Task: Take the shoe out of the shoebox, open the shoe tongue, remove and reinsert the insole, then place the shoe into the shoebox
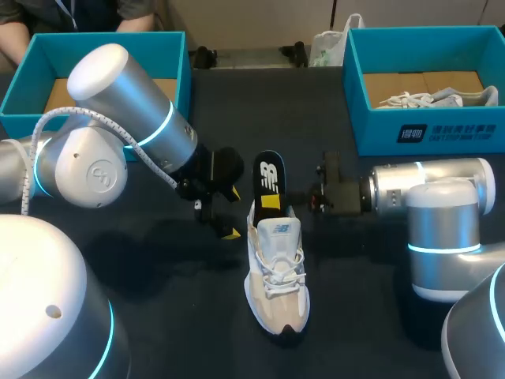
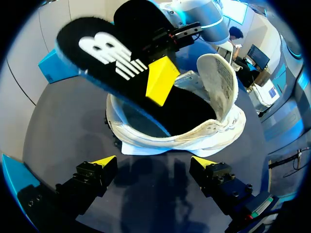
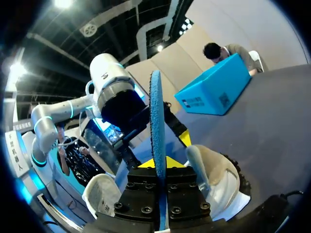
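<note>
**Head view.** The shoe (image 1: pixel 276 276) lies on the dark table (image 1: pixel 363 268) at mid-field, outside both boxes. Its long axis runs from the far side toward the robot. The toe points toward the robot and the heel opening faces away. The insole (image 1: pixel 268 175) stands steeply out of the heel opening, lower end inside the shoe, printed face turned up toward the camera. The right gripper (image 1: pixel 271 202), entering from the right, is clamped on the insole just above the collar. The left gripper (image 1: pixel 233 215) hangs just beside the shoe's heel end, fingers spread wide and empty. A teal shoebox (image 1: pixel 102 41) sits at the far left. A second teal shoebox (image 1: pixel 379 130) at the far right holds another pale shoe (image 1: pixel 430 99).

**Left wrist view.** The left gripper (image 2: pixel 154 162) is spread wide with bare table between its tips. The shoe (image 2: pixel 204 133) lies ahead of it, not touching, heel end nearest. The tongue (image 2: pixel 218 77) is folded up and away from the opening. The insole (image 2: pixel 107 53) leans out over the collar, with one yellow fingertip (image 2: pixel 159 81) of the right gripper pressed to its printed face.

**Right wrist view.** The insole (image 3: pixel 156 121) appears edge-on and upright, pinched between the fingers of the right gripper (image 3: pixel 160 162). The shoe (image 3: pixel 214 172) lies under and beside the gripper. The left arm (image 3: pixel 114 92) stands beyond the insole.
</note>
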Robot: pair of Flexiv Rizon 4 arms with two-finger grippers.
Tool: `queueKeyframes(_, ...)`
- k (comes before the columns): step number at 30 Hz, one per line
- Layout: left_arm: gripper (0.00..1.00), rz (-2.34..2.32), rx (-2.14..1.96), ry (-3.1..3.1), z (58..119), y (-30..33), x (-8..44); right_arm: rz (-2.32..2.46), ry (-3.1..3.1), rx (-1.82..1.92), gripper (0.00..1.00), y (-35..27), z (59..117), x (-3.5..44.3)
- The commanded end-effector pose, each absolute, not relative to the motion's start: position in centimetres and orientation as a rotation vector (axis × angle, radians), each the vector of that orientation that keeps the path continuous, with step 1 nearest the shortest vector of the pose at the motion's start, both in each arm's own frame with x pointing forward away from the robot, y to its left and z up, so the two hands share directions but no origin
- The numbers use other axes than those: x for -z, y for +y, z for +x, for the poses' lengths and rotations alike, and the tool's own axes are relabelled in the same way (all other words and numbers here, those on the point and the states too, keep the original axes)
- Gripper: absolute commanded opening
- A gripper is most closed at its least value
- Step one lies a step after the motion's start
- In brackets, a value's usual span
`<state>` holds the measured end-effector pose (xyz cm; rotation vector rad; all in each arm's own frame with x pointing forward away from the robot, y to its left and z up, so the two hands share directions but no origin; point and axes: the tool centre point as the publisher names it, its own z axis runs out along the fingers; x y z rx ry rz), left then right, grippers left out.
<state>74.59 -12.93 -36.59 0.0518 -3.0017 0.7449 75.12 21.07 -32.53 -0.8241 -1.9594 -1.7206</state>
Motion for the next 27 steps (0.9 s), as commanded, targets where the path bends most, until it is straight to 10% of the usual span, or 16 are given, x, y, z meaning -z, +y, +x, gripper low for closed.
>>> queueKeyframes(1, 1.00, 0.052, -0.742, -3.004, 74.5, -13.0, 36.6, -0.845, -1.946, 1.674, 0.00, 21.4, 75.1, 33.6)
queueKeyframes(18, 1.00, 0.052, -0.742, -3.004, 74.5, -13.0, 36.6, -0.989, -1.845, 1.611, 0.00, 21.2, 71.4, 36.0)
queueKeyframes(22, 1.00, 0.052, -0.742, -3.004, 74.5, -13.0, 36.6, -0.960, -1.879, 1.646, 0.36, 21.3, 71.4, 35.0)
queueKeyframes(27, 1.00, 0.052, -0.742, -3.004, 74.5, -13.0, 36.6, -0.901, -1.942, 1.690, 0.39, 21.6, 71.9, 33.2)
